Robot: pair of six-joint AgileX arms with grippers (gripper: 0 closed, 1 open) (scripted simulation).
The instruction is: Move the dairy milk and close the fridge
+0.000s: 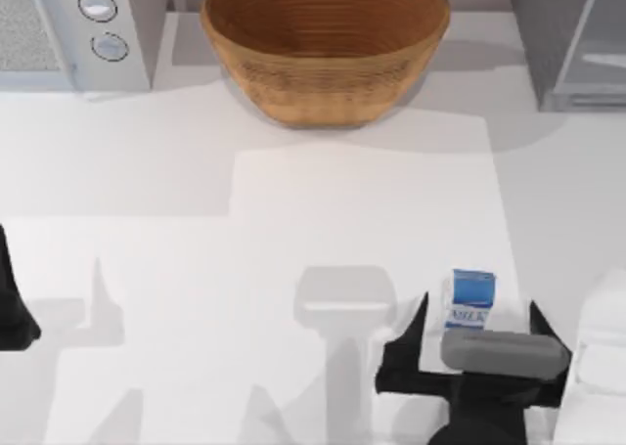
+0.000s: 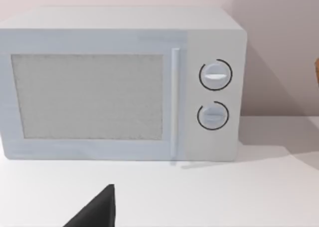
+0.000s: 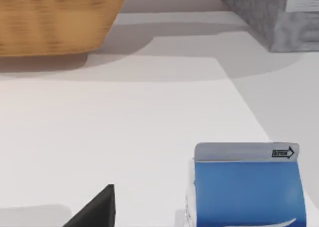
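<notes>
Nearest me in the top view, my right gripper (image 1: 474, 328) sits low at the near edge, right of centre, its two dark fingers spread wide with the dairy milk (image 1: 470, 298) standing upright just beyond them and roughly centred on the gap; nothing is pinched yet, so I read the jaws as open and empty. From the right wrist view the carton's blue face (image 3: 247, 192) looms close with one fingertip (image 3: 97, 209) well off to its side, which suits a straight advance. My worry from here is the approach: the carton is small and light-looking, and if I drive forward off-centre one finger could nudge it first and tip or skid it across the white table (image 1: 293, 220) before the other closes. Closing too high near the folded top could also crush or slip. My left gripper (image 1: 12, 308) is parked at the left edge; I cannot tell how its fingers stand. Farther back sits the wicker bowl (image 1: 326, 44), with the microwave (image 2: 119, 82) in the far left corner and the fridge (image 1: 572, 39) in the far right, its pale door panel seemingly ajar. Carrying the carton too low past the bowl risks clipping its rim.
</notes>
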